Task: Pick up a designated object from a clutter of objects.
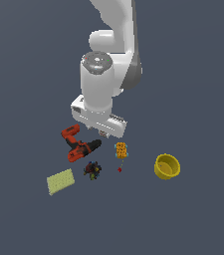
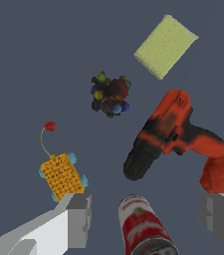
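Note:
The red-orange and black drill (image 1: 78, 146) lies on its side on the dark floor, black chuck toward the exterior view's right. In the wrist view the drill (image 2: 178, 134) sits ahead of my gripper (image 2: 148, 219), closer to one finger. My gripper (image 1: 103, 132) hovers just beyond the chuck end and is open, its grey fingers (image 2: 78, 219) spread wide. A red-labelled can (image 2: 143, 229) shows between them, below the hand; nothing is gripped. The arm hides the can in the exterior view.
A yellow-green sponge (image 1: 60, 181) (image 2: 166, 46) lies beyond the drill. A small dark multicoloured thing (image 1: 92, 170) (image 2: 110, 94) and an orange-yellow block toy (image 1: 121, 150) (image 2: 62, 174) sit close by. A yellow bowl (image 1: 167, 166) stands at the exterior view's right.

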Motion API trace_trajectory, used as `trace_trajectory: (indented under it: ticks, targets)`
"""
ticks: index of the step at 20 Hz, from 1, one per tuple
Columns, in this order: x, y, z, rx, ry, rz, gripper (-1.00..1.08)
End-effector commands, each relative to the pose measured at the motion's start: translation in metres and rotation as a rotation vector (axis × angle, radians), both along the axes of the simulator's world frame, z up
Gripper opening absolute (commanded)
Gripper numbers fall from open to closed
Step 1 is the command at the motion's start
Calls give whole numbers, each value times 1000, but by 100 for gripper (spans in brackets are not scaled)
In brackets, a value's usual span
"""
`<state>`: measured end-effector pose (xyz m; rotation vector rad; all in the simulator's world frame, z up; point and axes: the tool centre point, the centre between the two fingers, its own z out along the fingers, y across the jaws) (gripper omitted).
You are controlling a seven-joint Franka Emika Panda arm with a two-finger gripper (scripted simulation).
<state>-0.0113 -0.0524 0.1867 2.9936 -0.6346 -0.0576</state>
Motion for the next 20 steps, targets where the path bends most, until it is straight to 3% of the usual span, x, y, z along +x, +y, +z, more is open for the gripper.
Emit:
trace_trajectory:
  ticks: [1, 20]
  targets:
    - [-2, -3, -16, -12, -9, -60, 68]
    - [-28, -22, -116, -73, -72, -438, 68]
